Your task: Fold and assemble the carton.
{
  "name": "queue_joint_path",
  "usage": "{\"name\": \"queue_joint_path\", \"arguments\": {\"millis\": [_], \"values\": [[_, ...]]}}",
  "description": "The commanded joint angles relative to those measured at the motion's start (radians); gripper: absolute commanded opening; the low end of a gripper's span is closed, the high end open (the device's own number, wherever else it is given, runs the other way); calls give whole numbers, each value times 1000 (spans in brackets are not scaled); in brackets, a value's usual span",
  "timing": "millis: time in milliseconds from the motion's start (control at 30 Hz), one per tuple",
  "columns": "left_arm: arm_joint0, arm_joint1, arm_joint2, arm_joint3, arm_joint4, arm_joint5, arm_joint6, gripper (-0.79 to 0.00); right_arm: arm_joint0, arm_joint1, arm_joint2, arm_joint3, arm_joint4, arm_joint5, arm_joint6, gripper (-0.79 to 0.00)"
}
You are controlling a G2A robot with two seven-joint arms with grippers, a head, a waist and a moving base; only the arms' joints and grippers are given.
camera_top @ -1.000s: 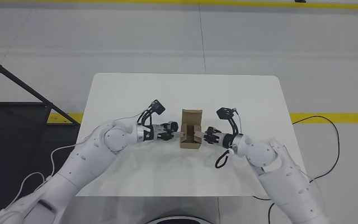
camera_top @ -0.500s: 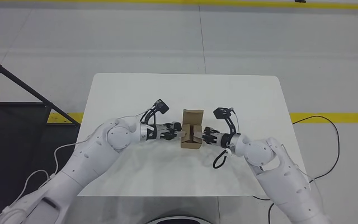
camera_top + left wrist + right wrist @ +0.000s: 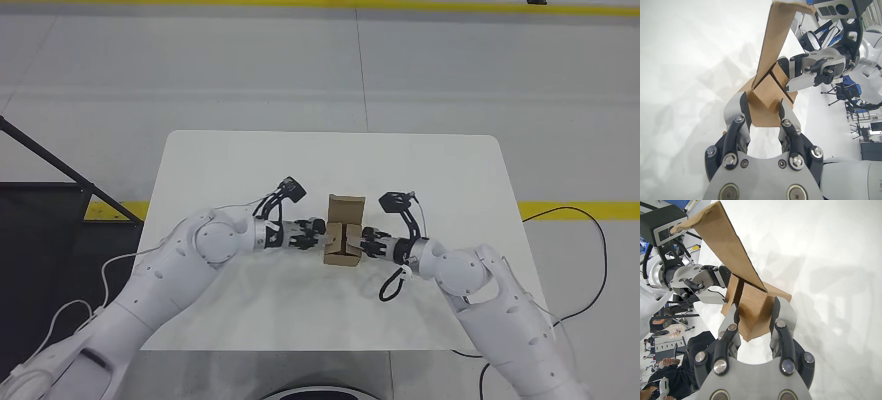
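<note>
The left jaws and right jaws each push in one end flap of the carton in the middle of the worktop, so tucking the ends looks underway; next, the tall flap should fold down.

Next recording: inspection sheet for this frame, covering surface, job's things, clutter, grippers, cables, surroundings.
Surface: white table.
Job's things: brown carton mid-table, one long flap standing up, end flaps folded inward.
Clutter: nothing seen.
Grippers: left gripper and right gripper each half open at an opposite end of the carton.
Cables: black cable looping beside the right arm; second cable across the floor.
Surroundings: grey floor, yellow line, black stand.
</note>
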Motion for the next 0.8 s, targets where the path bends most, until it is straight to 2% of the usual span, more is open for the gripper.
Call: {"name": "queue_joint_path", "arguments": {"millis": [0, 233, 767], "values": [[-1, -2, 0, 2, 1, 2, -5, -366, 0, -1, -1, -1, -1, 0, 1, -400], [-4, -11, -1, 5, 3, 12, -24, -394, 0, -3, -2, -5, -5, -1, 7, -465], [-7, -28, -8, 6, 1, 21, -64, -434, 3, -7, -2, -4, -29, 16, 28, -474]]}}
